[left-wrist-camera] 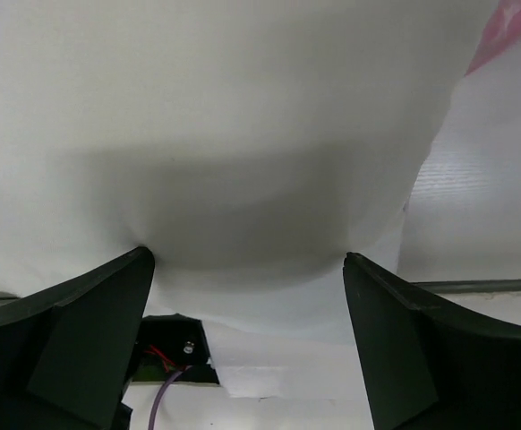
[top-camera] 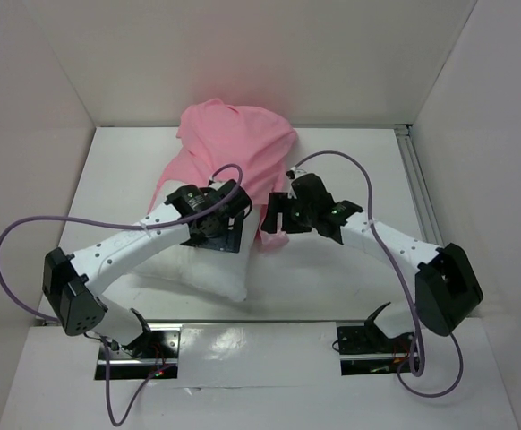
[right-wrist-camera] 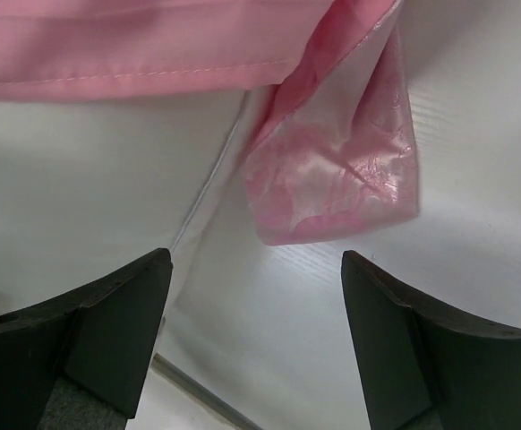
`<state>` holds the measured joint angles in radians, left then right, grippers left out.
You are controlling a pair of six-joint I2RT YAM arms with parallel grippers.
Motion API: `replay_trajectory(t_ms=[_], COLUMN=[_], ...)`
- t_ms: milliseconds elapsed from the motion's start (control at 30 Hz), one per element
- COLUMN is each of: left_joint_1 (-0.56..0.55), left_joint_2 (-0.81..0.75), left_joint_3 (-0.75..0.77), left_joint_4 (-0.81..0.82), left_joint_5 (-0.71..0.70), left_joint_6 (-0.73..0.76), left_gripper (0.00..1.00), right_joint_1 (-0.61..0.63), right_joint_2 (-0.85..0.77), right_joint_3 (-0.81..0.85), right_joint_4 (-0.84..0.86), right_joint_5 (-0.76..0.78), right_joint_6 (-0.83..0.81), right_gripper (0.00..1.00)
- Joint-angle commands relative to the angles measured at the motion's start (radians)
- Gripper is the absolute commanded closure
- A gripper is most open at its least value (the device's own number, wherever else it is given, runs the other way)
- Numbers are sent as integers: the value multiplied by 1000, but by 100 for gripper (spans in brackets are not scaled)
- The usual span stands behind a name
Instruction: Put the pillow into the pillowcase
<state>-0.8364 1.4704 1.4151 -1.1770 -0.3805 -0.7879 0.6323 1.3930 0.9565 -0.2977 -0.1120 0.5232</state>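
Spread wide at the bottom of its wrist view, the left tool [left-wrist-camera: 247, 260] pinches nothing; the white pillow [left-wrist-camera: 243, 134] bulges down between its two black tips and appears to meet both. From above, the pillow lies on the worktop [top-camera: 350, 269] near the arms, its far end covered by the pink pillowcase [top-camera: 234, 143], which is heaped toward the back wall. The right tool [right-wrist-camera: 256, 260] is likewise spread and holds nothing. It hangs over the pillow's seamed edge and a loose, shiny corner of the pillowcase resting on the worktop just beside the pillow.
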Motion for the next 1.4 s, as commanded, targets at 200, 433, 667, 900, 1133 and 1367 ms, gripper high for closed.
replay_trajectory(t_ms=[200,433,667,900,1133,1367], left_joint_1=[34,71,71,80,89,109], left_joint_2=[110,64,42,22,22,149], left_joint_3=[-104,91,254,289,320,623], left_joint_4=[240,195,134,122,122,84], left_joint_5=[37,-41,-20,-20,-11,28], left_joint_6=[15,59,90,101,101,111], left_gripper=[74,100,100,100,100,100], right_joint_1=[14,24,55,64,50,-56], right_joint_2=[214,360,385,342,385,170], right_joint_3=[79,145,136,111,205,480], right_joint_4=[100,134,225,247,215,-9], right_joint_5=[69,103,222,492,398,-131], right_joint_6=[-2,-22,3,29,-63,-149], right_gripper=[30,21,13,30,100,100])
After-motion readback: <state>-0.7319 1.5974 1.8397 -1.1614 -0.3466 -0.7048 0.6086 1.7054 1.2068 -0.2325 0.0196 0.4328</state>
